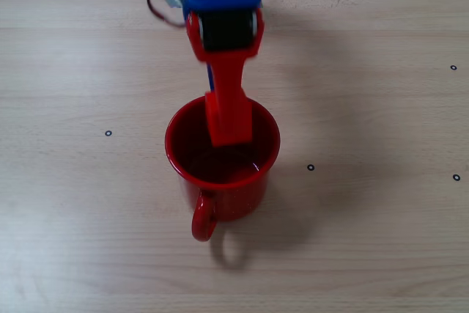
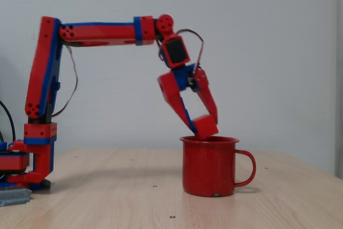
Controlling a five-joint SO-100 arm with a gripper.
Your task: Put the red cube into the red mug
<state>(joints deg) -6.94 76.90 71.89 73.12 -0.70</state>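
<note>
We see the gripper (image 2: 199, 127) squeezing the red cube (image 2: 206, 125) between its two fingers. The cube hangs just above the rim of the red mug (image 2: 209, 167), which stands on the wooden table (image 2: 107, 197) with its handle pointing away from the arm.

**Red-and-blue arm with dark cabling**

The arm (image 2: 102, 30) is built from red plastic links trimmed with blue along the edges and at the joints. Small dark screw holes are seen on the upright link and near the shoulder joint. A black servo face is set into the wrist block (image 2: 176, 51). Thin dark cables are looped beside the wrist and along the upright link. The gripper (image 2: 199, 124) is formed of two long red fingers with a blue piece between them. The base (image 2: 32, 156) is red with blue bands.
</note>
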